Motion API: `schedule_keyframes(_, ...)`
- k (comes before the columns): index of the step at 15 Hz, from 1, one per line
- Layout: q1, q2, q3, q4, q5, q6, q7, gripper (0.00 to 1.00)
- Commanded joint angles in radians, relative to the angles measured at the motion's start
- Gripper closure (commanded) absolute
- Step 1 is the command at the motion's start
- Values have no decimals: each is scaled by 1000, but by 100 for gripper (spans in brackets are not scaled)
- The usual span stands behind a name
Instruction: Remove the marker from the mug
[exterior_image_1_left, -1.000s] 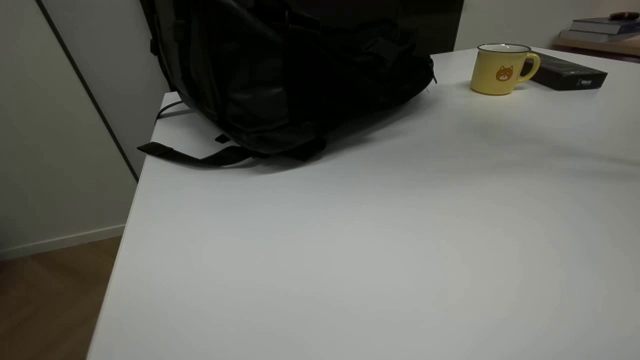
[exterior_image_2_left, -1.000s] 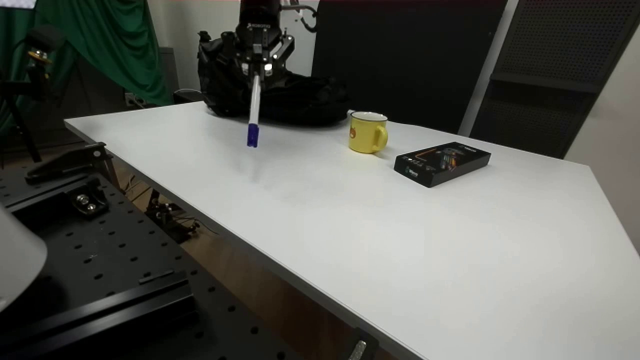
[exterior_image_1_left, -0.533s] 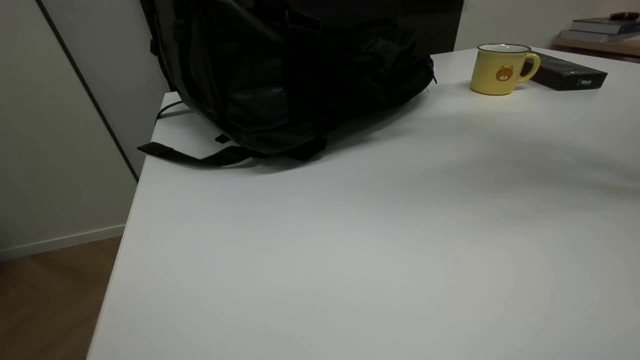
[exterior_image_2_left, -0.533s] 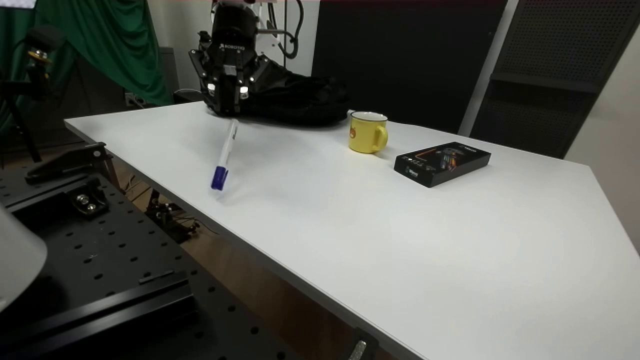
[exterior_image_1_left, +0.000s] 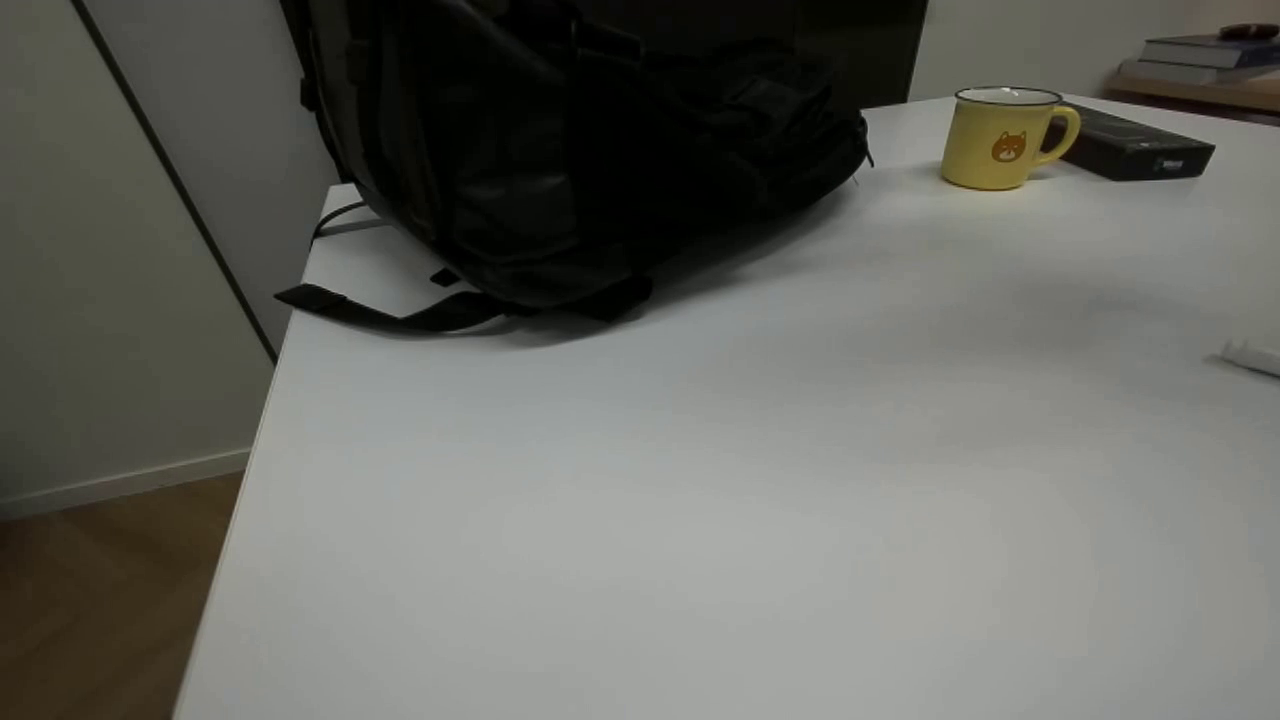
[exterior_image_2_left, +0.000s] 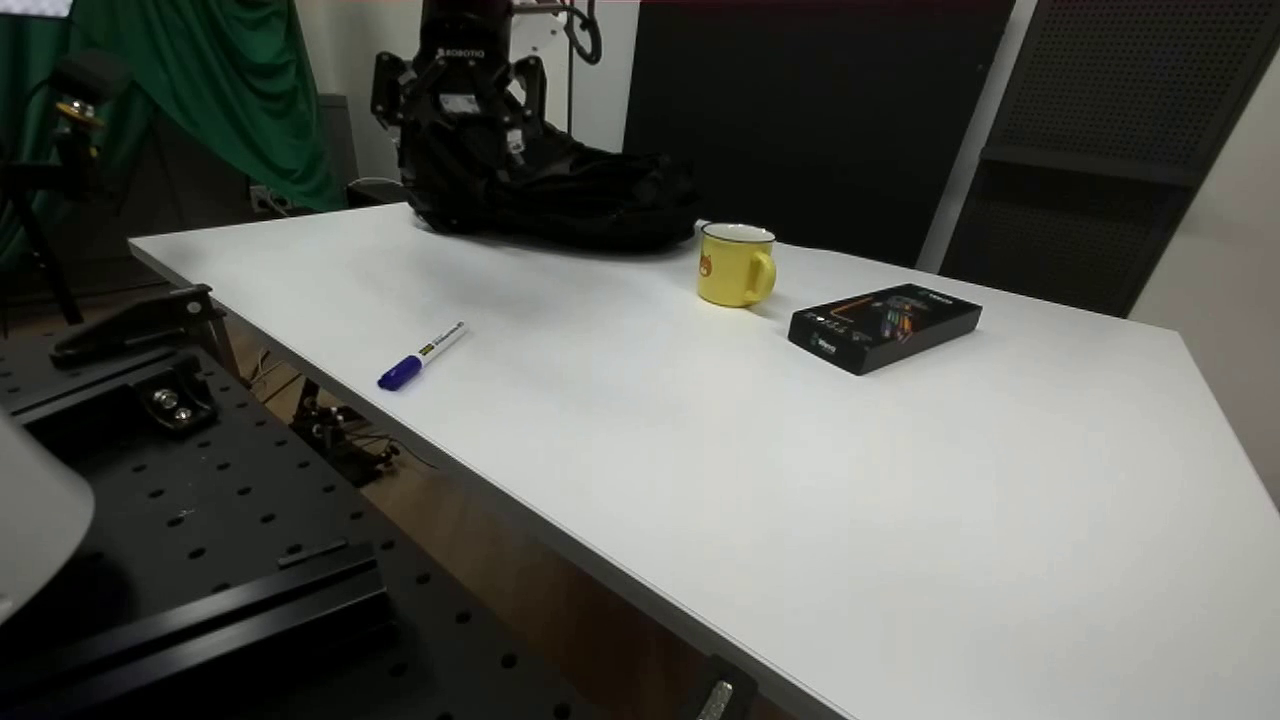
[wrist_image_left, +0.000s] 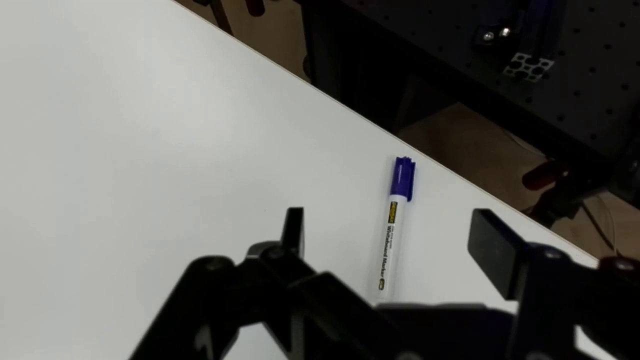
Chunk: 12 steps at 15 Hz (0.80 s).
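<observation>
The marker, white with a blue cap, lies flat on the white table near its edge, as an exterior view shows (exterior_image_2_left: 425, 357). Part of its pale end enters an exterior view at the right border, where the marker (exterior_image_1_left: 1252, 358) is cut off. Above it hangs my gripper (exterior_image_2_left: 458, 150), its jaws wide apart and holding nothing. From the wrist, the marker (wrist_image_left: 398, 202) appears between the spread fingers (wrist_image_left: 492, 250) of the gripper (wrist_image_left: 393, 235), lower down on the tabletop and apart from them. The yellow mug (exterior_image_2_left: 728, 268) stands upright, well away from the marker; nothing sticks out of its rim.
A black backpack (exterior_image_1_left: 620, 180) rests on the table behind the gripper. Beside the mug lies a flat black box (exterior_image_2_left: 885, 328). The table edge (wrist_image_left: 350, 111) runs close to the marker's cap, with a dark perforated platform (exterior_image_2_left: 300, 520) beyond it.
A second ago the marker hung cap down from the closed gripper. It was lowered toward the table edge and released; now it lies flat, and the opened gripper has risen off it.
</observation>
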Motion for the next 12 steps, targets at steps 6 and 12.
schedule_keyframes(6,-31,-151,-41,-39,124,32,246,0)
schedule_keyframes(12,-55,-147,-56,-33,170,47,254,0)
